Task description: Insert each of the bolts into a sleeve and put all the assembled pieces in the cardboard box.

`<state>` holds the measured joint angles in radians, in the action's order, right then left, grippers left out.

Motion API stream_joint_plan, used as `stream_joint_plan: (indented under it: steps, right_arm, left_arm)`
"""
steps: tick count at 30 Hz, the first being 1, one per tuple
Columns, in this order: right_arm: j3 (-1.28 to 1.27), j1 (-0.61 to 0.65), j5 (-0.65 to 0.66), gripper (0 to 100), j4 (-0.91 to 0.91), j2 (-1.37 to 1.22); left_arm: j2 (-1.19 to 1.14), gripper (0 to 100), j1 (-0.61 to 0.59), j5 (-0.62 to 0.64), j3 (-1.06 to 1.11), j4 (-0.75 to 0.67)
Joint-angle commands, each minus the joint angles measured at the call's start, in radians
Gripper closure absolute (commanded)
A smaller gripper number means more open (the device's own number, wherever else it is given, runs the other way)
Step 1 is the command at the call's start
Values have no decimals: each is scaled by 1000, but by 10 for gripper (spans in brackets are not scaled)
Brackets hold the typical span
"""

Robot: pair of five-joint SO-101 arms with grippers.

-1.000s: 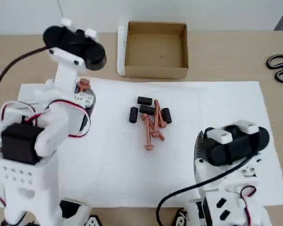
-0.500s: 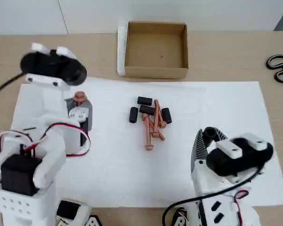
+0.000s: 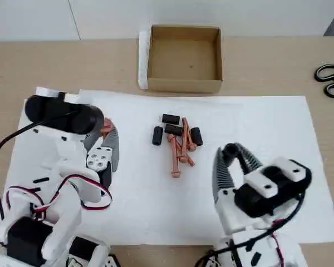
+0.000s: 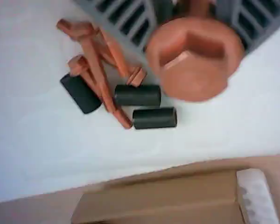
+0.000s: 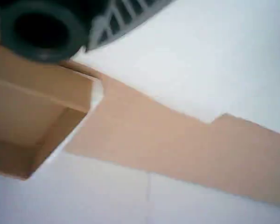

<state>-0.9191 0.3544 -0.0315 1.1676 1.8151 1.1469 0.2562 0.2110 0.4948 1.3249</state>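
No text, label, number or sign can be read anywhere in these views (the cardboard box (image 3: 183,85) shows plain brown walls, and the white sheet (image 3: 267,144) on the counter is unprinted).

At two o'clock we see the scissors (image 3: 330,80) cut by the edge, while the bolt (image 4: 193,63) hides its shank behind a blurred head and the sleeve (image 5: 39,30) is blurred too.
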Motion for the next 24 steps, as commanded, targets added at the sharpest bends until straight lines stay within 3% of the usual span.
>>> stream_joint_plan:
  steps: [1, 9, 24]
  right_arm:
    - [-31, 73, -8, 995, -25, -5]
    - [-77, 214, -9, 995, -22, -12]
    - [-227, 245, -11, 995, -31, -2]
  left_arm:
    - [11, 994, 8, 91, 2, -95]
    - [14, 994, 68, 229, 160, -313]
    - [12, 994, 249, 226, 334, -595]
